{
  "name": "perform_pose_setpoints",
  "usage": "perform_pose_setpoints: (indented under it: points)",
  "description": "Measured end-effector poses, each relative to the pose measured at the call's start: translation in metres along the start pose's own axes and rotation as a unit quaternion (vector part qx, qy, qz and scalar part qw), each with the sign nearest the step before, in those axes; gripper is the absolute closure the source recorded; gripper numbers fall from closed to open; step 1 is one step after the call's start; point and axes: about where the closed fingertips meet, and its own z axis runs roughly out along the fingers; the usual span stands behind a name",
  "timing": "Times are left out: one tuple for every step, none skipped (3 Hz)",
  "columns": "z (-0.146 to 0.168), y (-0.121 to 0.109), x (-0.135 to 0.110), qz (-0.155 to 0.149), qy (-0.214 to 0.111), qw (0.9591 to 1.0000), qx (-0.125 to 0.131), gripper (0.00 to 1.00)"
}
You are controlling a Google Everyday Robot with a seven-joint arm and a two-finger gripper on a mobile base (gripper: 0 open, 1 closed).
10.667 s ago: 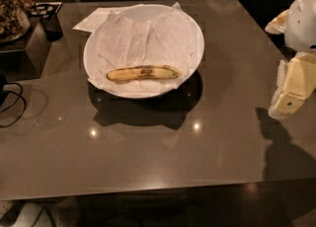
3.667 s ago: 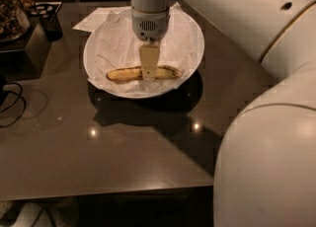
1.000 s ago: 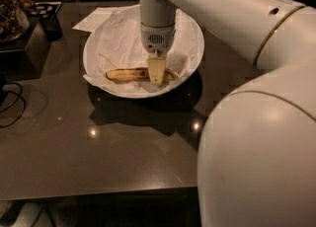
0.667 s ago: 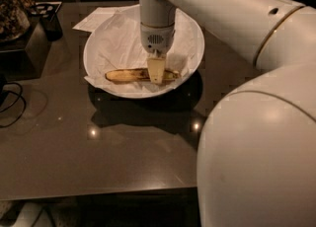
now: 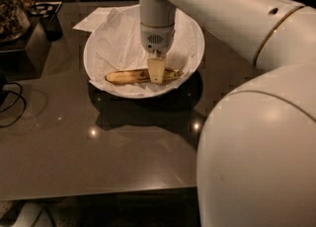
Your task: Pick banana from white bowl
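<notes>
The banana (image 5: 126, 76), dull yellow with dark speckles, lies lengthwise in the near part of the white bowl (image 5: 93, 48), on its crumpled paper lining. My gripper (image 5: 157, 72) points straight down into the bowl and sits on the banana a little right of its middle, hiding that part. The banana's left half and right tip show on either side of it. My white arm reaches in from the upper right and fills the right side of the view.
A flat white paper sheet (image 5: 93, 21) lies behind the bowl. A dark container (image 5: 49, 21) and a jar (image 5: 10, 9) stand at the back left. A black cable (image 5: 12, 103) loops at the left. The table's front edge (image 5: 98, 191) runs near the bottom.
My arm came in over the bowl, then the gripper shifted from the banana's middle slightly right and lower. Over the last second the gripper has closed on the banana.
</notes>
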Motion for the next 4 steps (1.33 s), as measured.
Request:
perform_pose_setpoints:
  points:
    - [-0.011,0.001,-0.008,-0.001,-0.015,0.9997,0.021,1.00]
    - [-0.031,0.011,-0.016,-0.007,-0.030,0.9989,0.034,1.00]
    - [-0.047,0.018,-0.022,-0.014,-0.037,0.9984,0.040,1.00]
    - [-0.071,0.031,-0.015,-0.021,-0.052,0.9965,0.063,1.00]
